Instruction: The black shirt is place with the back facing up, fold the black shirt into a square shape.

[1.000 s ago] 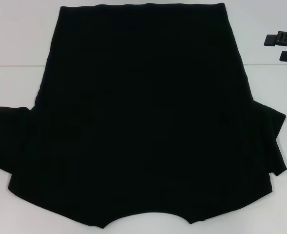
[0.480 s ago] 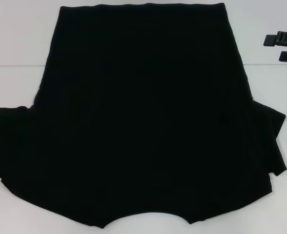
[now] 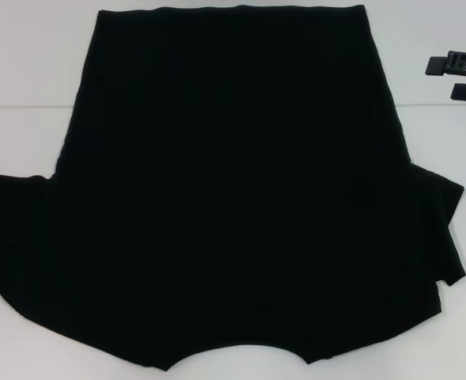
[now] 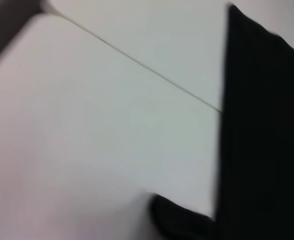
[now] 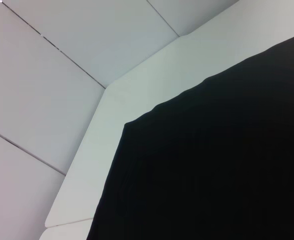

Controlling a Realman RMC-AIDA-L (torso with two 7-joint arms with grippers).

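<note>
From the head view we see the black shirt [image 3: 233, 190] spread flat across the white counter [image 3: 27, 71], a sleeve at 9 o'clock, another at 3 o'clock. Wrist views show only shirt edges; the left hand doesn't show, so we cannot tell its grip.

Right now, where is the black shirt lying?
In the head view the black shirt lies spread flat over the middle of the white table, collar end nearest the robot, with the right gripper off its far right side.

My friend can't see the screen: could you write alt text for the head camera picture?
A large black shirt lies spread flat on a white table, plain side up, sleeves out to both sides. A black robot gripper sits at the right edge.
</note>
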